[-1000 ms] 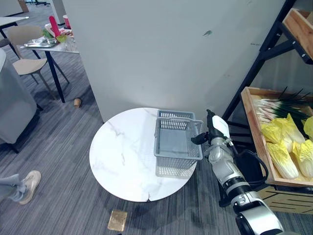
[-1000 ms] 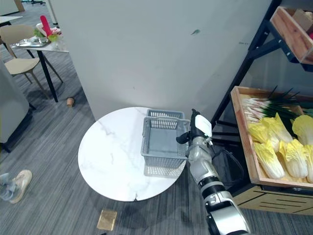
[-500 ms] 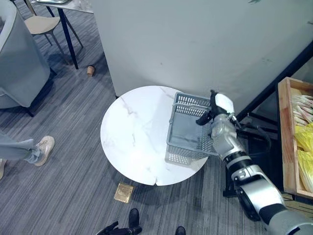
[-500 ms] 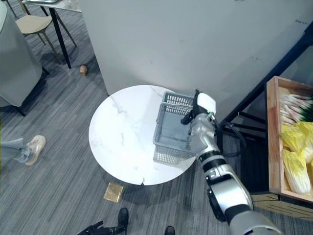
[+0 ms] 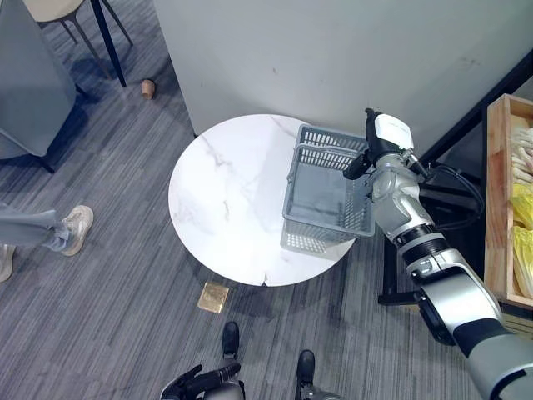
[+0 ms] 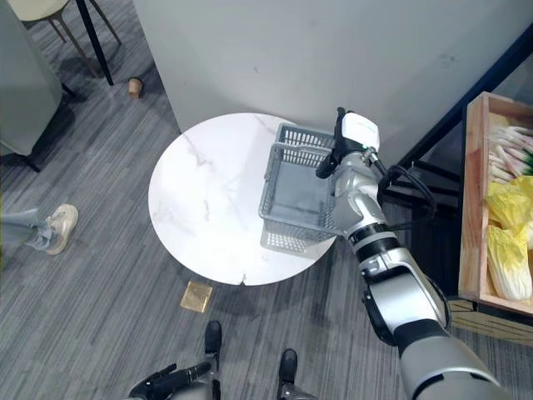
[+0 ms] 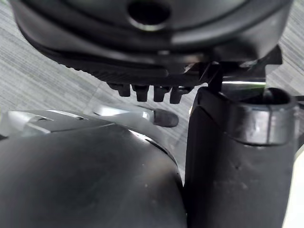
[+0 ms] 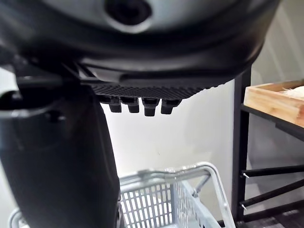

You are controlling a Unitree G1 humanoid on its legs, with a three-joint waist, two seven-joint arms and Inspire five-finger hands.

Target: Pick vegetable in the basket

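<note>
A grey plastic basket (image 5: 326, 236) stands empty on the right part of a round white marble table (image 5: 229, 200), its handle raised above it. My right hand (image 5: 385, 143) hovers at the basket's far right corner, open, thumb under a white cover, nothing in it. In the right wrist view the basket's rim and handle (image 8: 190, 172) lie past the hand (image 8: 166, 57), apart from its fingers. Yellow cabbages (image 6: 510, 262) and spring onions (image 6: 506, 157) lie in a wooden crate (image 6: 468, 208) on the shelf at the right. My left hand (image 5: 202, 382) hangs low, open and idle.
A grey partition wall (image 5: 333, 50) rises right behind the table. A black shelf frame (image 5: 466, 137) stands between the table and the crate. On the carpet lie a brown square block (image 5: 214, 296) and a small cup (image 5: 147, 87). A person's shoe (image 5: 73, 228) shows at the left.
The camera has tilted down and shifted, so the whole picture moved. My right hand now sits nearer the basket's far right corner than before. The basket stays on the table.
</note>
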